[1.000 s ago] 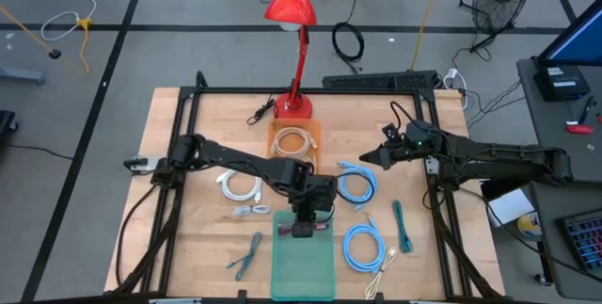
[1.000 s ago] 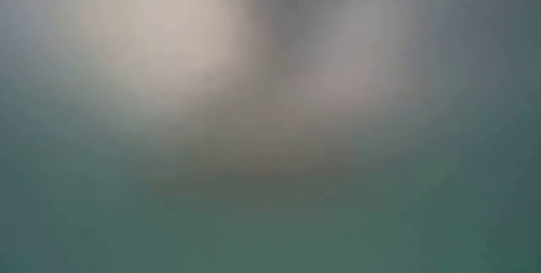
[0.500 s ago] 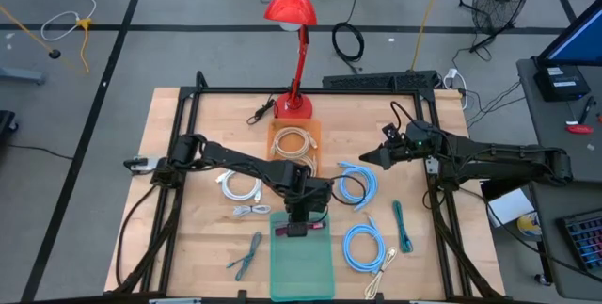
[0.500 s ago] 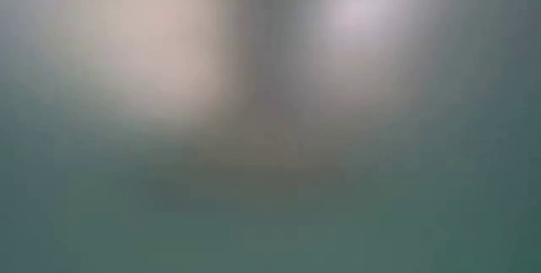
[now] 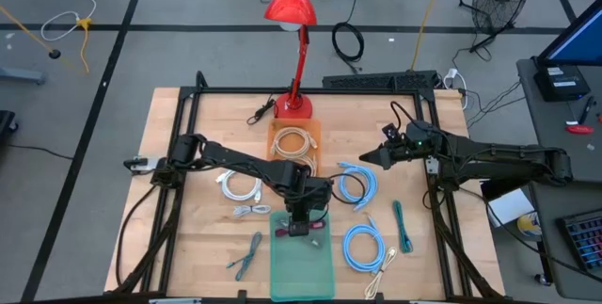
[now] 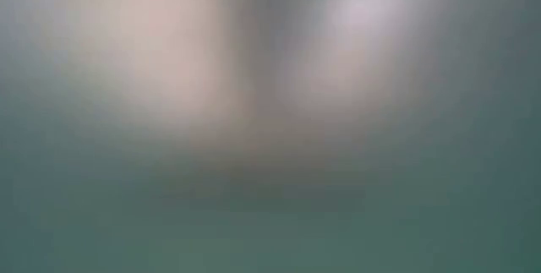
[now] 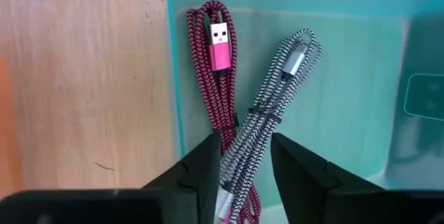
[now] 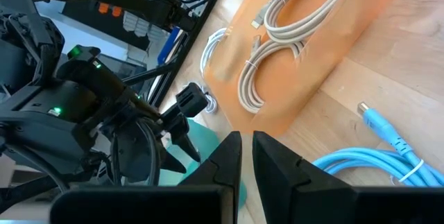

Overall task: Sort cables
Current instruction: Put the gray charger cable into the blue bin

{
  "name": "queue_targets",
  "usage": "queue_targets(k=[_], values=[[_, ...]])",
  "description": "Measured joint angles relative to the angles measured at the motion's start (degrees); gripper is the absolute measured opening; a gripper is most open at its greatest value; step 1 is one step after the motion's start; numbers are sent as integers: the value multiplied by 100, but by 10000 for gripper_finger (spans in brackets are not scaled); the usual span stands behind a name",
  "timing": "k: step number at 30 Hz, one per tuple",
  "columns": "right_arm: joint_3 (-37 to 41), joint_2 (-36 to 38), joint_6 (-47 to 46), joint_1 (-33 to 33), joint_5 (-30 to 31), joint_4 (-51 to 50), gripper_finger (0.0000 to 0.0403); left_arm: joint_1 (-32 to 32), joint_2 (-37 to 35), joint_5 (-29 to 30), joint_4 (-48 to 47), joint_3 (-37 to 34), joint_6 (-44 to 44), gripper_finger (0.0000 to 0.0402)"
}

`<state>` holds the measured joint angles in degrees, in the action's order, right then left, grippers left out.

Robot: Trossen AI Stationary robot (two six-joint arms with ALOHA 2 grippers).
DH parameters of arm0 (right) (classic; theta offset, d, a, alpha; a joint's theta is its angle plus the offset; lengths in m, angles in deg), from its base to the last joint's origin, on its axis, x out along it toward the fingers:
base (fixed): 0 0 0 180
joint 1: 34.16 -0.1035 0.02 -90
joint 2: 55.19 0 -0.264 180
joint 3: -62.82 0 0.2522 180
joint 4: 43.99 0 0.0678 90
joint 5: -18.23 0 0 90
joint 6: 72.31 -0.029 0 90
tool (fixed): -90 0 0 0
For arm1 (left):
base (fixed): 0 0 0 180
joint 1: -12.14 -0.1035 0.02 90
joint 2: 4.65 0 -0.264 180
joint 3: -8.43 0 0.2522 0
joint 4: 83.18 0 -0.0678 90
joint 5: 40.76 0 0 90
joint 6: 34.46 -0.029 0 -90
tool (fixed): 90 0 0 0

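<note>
Left gripper (image 7: 239, 158) is letting go of a red cable (image 7: 216, 78) and a grey one (image 7: 274, 113) together, having lowered both over the teal tray's (image 7: 361, 99) near-table-edge end to group them. Right gripper (image 8: 244, 151), jaws nearly together, is waiting near the table's right edge.

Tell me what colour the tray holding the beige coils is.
Orange: the tray under the beige coils shows best in the right wrist view.
</note>
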<state>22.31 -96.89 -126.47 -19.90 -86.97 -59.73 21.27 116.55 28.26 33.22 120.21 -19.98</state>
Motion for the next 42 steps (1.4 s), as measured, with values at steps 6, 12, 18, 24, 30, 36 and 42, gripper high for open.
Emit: queue_targets(k=[6, 12, 18, 24, 30, 36, 42], values=[[0, 0, -12, 0, 2, 0, 29, 6, -164, -146, 40, -4, 124, 129], [0, 0, -15, 0, 8, 0, 29, 86, -208, -159, -2, -4, -38, 112], [0, 0, -18, 0, 7, 0, 29, 557, -208, 171, 7, -4, -795, 119], [0, 0, 32, 0, 20, 0, 29, 1022, -208, 2075, 18, -4, -1816, 138], [0, 0, 87, 0, 28, -1, 29, 1060, -191, 2344, 5, -4, -1667, 149], [0, 0, 91, 0, 41, -2, 29, 1148, -145, 1835, 7, -2, -1575, 150], [0, -2, 104, 0, 177, -4, 29, 1245, -19, 1492, 6, -2, -1440, 150]])
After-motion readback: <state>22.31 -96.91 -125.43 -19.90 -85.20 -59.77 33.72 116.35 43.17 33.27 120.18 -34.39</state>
